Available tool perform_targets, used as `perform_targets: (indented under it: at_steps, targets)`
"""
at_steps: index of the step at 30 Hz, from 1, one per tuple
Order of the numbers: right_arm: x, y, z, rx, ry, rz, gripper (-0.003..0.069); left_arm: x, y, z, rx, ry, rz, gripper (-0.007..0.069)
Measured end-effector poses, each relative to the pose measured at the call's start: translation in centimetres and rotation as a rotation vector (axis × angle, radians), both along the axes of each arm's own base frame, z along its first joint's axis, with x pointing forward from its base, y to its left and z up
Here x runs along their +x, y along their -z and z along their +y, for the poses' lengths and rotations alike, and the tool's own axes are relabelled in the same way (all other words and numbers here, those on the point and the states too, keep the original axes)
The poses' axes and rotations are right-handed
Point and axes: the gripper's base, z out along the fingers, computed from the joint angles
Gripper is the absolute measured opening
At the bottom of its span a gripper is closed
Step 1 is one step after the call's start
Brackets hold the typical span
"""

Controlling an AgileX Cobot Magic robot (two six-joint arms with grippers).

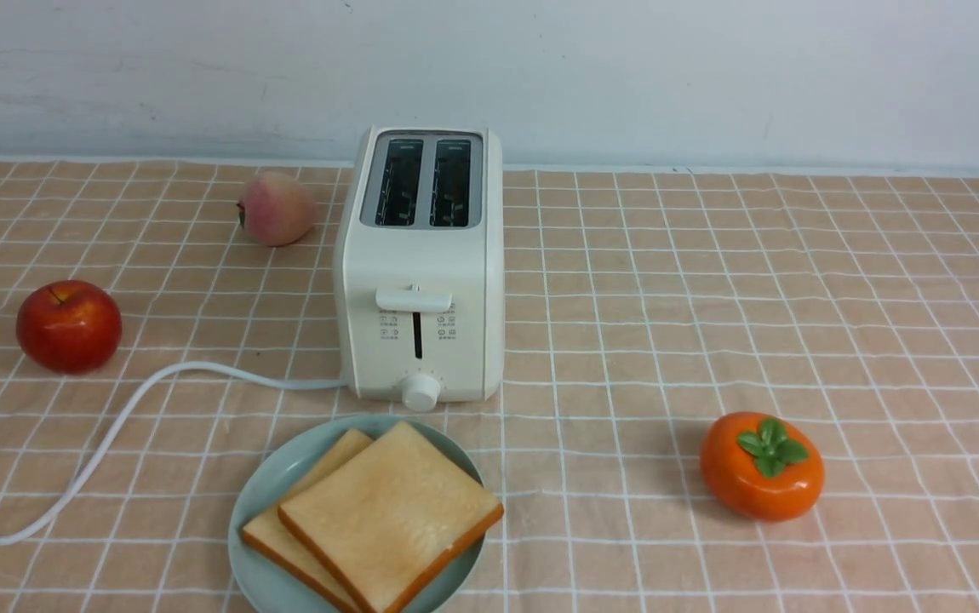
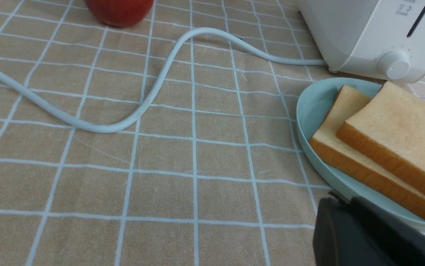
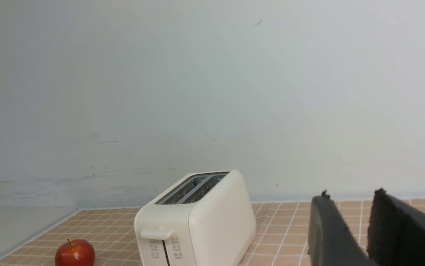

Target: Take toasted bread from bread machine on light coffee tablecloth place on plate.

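Plain white wall behind, light coffee tablecloth [image 1: 711, 281] covering the whole work surface. Bread machine [image 1: 421, 272] is sitting mid-table with both slots showing empty in the front view and the lever up. Both slices of toasted bread [image 1: 387, 515] are lying on the mint-green plate [image 1: 264, 494] just in front of the toaster, the upper slice overlapping the lower one and angled across it. The upper slice is hanging past the right rim as far as I can tell; the plate's near edge is cut off in the front view.

Judging from that, the transfer is looking complete and only arm retreat is left.

Left gripper [image 2: 367, 236] is sitting low beside the plate's edge in its own wrist view. Only a dark corner of it is showing, apparently closed up and holding nothing. Right gripper [image 3: 360, 229] is pointing at the wall, well above the cloth, fingers parted with a visible gap and nothing between them.

Bystanders: red apple [image 1: 69, 326], peach [image 1: 277, 209], orange persimmon [image 1: 762, 466], white power cord [image 1: 115, 426] snaking off left. None are interfering.
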Motion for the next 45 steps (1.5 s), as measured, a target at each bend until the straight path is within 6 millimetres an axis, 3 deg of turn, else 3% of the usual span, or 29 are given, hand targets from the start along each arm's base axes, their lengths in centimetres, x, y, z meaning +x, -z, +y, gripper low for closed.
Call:
perform_targets:
  at_steps: [6,12,15,19,20,45]
  targets:
    - [0.1,0.9,0.1,-0.040,-0.008,0.094,0.0181,0.0,0.0,0.0,0.000,0.000,0.000,0.0038]
    - [0.3,3.4,-0.3,-0.152,0.091,0.220,0.0183,0.0,0.0,0.0,0.000,0.000,0.000,0.0038]
    - [0.7,5.3,-0.6,-0.177,0.184,0.301,0.0183,0.0,0.0,0.0,0.000,0.000,0.000,0.0039]
    - [1.3,10.2,-1.2,-0.202,0.305,0.487,0.0190,0.0,0.0,0.0,0.000,0.000,0.000,0.0045]
    - [1.3,10.6,-1.4,-0.201,0.325,0.513,0.0191,0.0,0.0,0.0,0.000,0.000,-0.001,0.0046]
    - [1.3,10.6,-1.5,-0.229,0.356,0.509,0.0220,0.0,0.0,0.0,0.000,0.000,0.000,0.0068]
